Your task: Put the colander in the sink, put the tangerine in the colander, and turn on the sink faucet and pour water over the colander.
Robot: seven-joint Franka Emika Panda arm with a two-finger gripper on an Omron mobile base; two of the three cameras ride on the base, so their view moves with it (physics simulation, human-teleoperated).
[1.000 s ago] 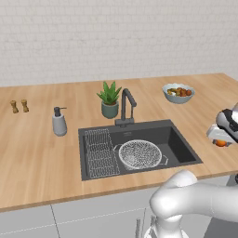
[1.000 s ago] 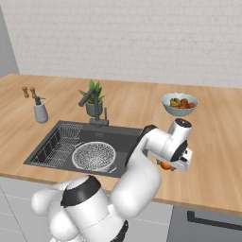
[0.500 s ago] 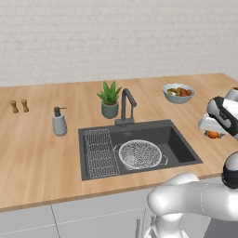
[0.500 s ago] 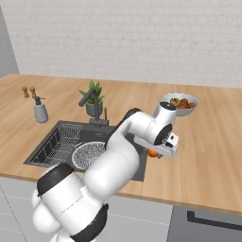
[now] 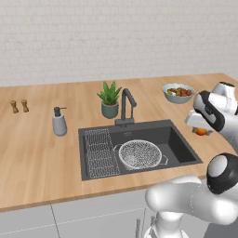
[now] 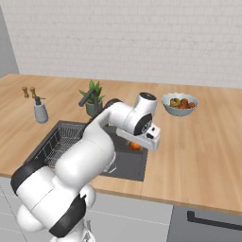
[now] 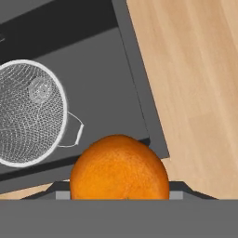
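My gripper (image 5: 200, 127) is shut on the tangerine (image 5: 201, 131), a small bright orange ball, and holds it in the air above the right rim of the sink (image 5: 182, 149). The tangerine (image 7: 119, 169) sits large between the fingers in the hand view, with the sink's right wall (image 7: 139, 88) and wooden counter under it. The silver mesh colander (image 5: 139, 154) stands upright in the middle of the basin, left of the gripper; the colander (image 7: 25, 111) is empty. From the right base, the gripper (image 6: 137, 142) and tangerine (image 6: 135, 145) hang over the sink (image 6: 132, 163). The dark faucet (image 5: 126, 104) stands behind the basin.
A wire rack (image 5: 98, 151) lies in the sink's left part. A potted plant (image 5: 110, 99) stands beside the faucet, a soap dispenser (image 5: 59, 122) left of the sink, two small shakers (image 5: 19, 106) far left. A bowl of mixed fruit (image 5: 178, 92) sits at the back right.
The arm has carried the tangerine from over the right counter leftward to the sink's right rim. The colander has not moved.
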